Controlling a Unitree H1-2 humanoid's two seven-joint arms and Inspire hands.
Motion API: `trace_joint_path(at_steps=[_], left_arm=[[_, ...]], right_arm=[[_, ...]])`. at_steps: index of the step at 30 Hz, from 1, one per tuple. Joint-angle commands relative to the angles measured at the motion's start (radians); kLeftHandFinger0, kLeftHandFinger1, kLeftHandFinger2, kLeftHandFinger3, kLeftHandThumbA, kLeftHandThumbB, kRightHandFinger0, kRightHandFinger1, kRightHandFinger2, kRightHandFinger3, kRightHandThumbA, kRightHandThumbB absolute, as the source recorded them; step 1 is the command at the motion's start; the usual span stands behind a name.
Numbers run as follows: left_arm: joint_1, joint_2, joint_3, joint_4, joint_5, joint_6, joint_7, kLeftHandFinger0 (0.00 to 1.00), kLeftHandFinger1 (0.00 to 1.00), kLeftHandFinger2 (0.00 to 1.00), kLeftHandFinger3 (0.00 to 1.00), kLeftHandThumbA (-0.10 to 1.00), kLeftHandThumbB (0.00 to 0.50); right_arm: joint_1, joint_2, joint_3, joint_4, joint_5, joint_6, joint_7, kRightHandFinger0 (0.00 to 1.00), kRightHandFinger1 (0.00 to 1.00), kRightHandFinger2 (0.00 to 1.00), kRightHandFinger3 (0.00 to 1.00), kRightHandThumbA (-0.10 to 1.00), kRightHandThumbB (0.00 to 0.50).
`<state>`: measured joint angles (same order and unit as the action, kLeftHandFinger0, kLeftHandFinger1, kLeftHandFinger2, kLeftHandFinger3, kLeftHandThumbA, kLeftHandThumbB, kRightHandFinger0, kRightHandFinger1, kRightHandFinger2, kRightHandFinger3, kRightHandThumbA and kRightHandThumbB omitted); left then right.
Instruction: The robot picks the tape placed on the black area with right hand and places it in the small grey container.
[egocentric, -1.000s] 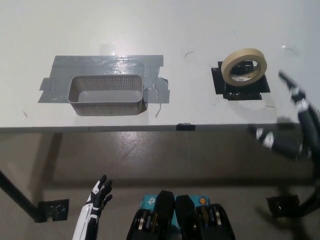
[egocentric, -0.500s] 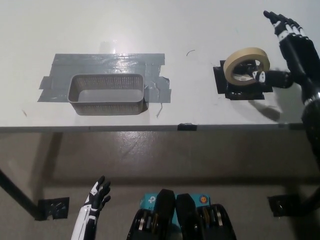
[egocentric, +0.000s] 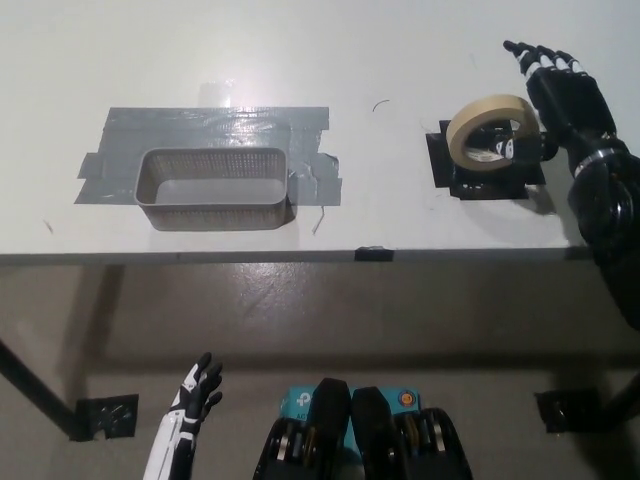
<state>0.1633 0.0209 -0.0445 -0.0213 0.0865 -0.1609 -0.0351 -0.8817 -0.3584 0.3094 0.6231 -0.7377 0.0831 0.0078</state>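
A roll of beige tape (egocentric: 491, 135) stands tilted on a black patch (egocentric: 483, 165) at the right of the white table. My black right hand (egocentric: 558, 100) is open just right of the roll, fingers spread and pointing away, thumb reaching in beside the roll's right rim. I cannot tell if it touches the tape. The small grey mesh container (egocentric: 214, 188) sits empty on a patch of grey tape (egocentric: 215, 130) at the table's left. My white left hand (egocentric: 192, 405) rests open below the table edge at the lower left.
The table's front edge (egocentric: 300, 256) runs across the middle of the picture, with a small black tab (egocentric: 372, 254) on it. Floor and a black table foot (egocentric: 105, 420) show below.
My right hand moved from above the table's front right edge to the right side of the tape, then drew in closer to the roll. The tape and container have not moved.
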Motion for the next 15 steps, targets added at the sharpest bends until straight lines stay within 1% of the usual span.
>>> trace_joint_path(at_steps=[1, 4, 8, 13, 15], left_arm=[[0.002, 0.013, -0.003, -0.027, 0.018, -0.046, 0.008, 1.00, 1.00, 1.00, 1.00, 1.00, 0.000], [-0.001, 0.016, -0.003, -0.026, 0.021, -0.045, 0.008, 1.00, 1.00, 1.00, 1.00, 1.00, 0.000], [-0.003, 0.018, -0.004, -0.035, 0.023, -0.035, 0.008, 1.00, 1.00, 1.00, 1.00, 1.00, 0.000], [-0.006, 0.016, -0.008, -0.036, 0.023, -0.032, 0.005, 1.00, 1.00, 1.00, 1.00, 1.00, 0.000], [-0.007, 0.017, -0.009, -0.032, 0.019, -0.036, 0.003, 1.00, 1.00, 1.00, 1.00, 1.00, 0.000]], right_arm=[[-0.094, -0.005, 0.024, 0.027, -0.026, 0.013, -0.014, 1.00, 1.00, 1.00, 1.00, 0.93, 0.500], [-0.118, -0.001, 0.037, 0.064, -0.017, 0.012, -0.016, 1.00, 1.00, 1.00, 1.00, 0.94, 0.498], [-0.140, 0.004, 0.037, 0.080, 0.006, 0.021, 0.002, 1.00, 1.00, 1.00, 1.00, 0.91, 0.473], [-0.169, 0.015, 0.043, 0.130, 0.017, 0.017, 0.010, 1.00, 1.00, 1.00, 1.00, 0.89, 0.474], [-0.175, 0.017, 0.052, 0.146, 0.013, 0.016, 0.013, 1.00, 1.00, 1.00, 1.00, 0.90, 0.478]])
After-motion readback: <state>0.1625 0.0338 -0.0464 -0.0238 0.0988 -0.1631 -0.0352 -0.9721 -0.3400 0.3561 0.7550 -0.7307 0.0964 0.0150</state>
